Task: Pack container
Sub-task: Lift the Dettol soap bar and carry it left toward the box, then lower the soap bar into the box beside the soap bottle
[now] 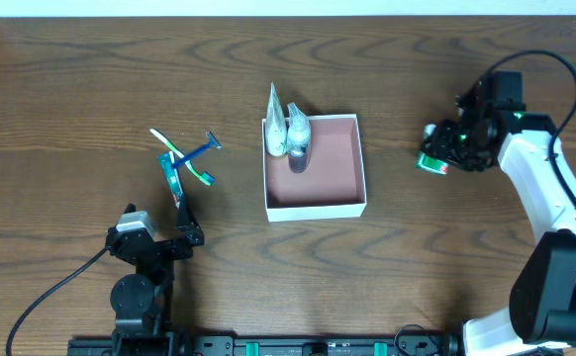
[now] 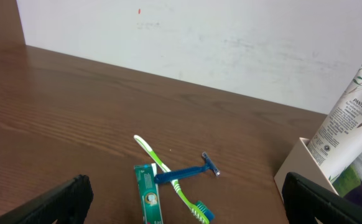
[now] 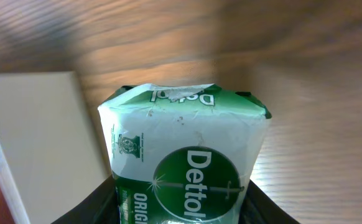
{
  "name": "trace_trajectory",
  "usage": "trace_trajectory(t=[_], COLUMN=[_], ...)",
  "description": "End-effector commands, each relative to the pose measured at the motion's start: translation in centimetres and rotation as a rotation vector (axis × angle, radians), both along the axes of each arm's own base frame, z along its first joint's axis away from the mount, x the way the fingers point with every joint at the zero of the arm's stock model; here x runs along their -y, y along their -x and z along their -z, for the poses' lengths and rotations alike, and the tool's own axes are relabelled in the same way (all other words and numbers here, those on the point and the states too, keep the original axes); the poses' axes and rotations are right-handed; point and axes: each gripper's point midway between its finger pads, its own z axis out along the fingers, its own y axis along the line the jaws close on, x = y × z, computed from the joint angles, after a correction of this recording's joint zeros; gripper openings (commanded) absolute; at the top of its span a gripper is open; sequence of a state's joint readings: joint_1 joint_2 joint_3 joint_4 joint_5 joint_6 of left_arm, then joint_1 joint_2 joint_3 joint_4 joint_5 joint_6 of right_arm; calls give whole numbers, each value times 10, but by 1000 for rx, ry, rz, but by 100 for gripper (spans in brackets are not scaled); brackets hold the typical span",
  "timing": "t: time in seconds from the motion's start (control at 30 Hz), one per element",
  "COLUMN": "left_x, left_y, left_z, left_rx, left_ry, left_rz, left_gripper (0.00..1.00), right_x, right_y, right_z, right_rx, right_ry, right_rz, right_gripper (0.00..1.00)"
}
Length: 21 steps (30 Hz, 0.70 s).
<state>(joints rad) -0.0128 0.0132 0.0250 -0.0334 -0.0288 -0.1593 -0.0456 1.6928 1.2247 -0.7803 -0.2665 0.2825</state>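
The container [image 1: 318, 209], a shallow white box with a pinkish-brown bottom, sits mid-table. A white Pantene tube [image 1: 275, 131] and a small clear bottle [image 1: 298, 144] lean in its left side. To its right, my right gripper [image 1: 444, 150] is shut on a green Dettol soap pack [image 3: 184, 155], a finger pressed on each side. The container's white wall [image 3: 41, 143] shows to the pack's left. At the near left, my left gripper [image 1: 184, 237] stands open and holds nothing. Ahead of it lie a green toothpaste tube [image 2: 147, 196], a green toothbrush [image 2: 166, 170] and a blue razor [image 2: 187, 173].
The toothpaste, toothbrush and razor lie crossed in a small heap [image 1: 181, 163] left of the container. The container's far left corner [image 2: 293, 171] with the Pantene tube [image 2: 349, 124] stands at the right of the left wrist view. A white wall runs behind the table.
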Motion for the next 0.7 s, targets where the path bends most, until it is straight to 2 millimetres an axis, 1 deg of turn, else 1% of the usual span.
trace_trajectory(t=[0.0, 0.13, 0.27, 0.37, 0.53, 0.67], left_x=[-3, -3, -3, -3, -3, -3], left_y=[1, 1, 1, 1, 1, 1], left_z=[19, 19, 19, 19, 19, 19], left_rx=[-58, -58, -58, -58, -58, -58], left_ry=[-11, -11, -11, -11, -11, -11], left_rz=[-12, -12, -12, -12, -12, -12], left_gripper=[98, 98, 98, 98, 98, 98], right_x=[-43, -82, -112, -129, -149, -173], right_y=[-4, 0, 6, 9, 14, 23], right_z=[-23, -32, -37, -41, -46, -48], right_rx=[61, 79, 87, 93, 97, 98], right_ry=[-84, -123, -128, -135, -147, -169], right_rz=[-177, -278, -350, -382, -416, -452], right_gripper=[35, 35, 35, 35, 35, 36])
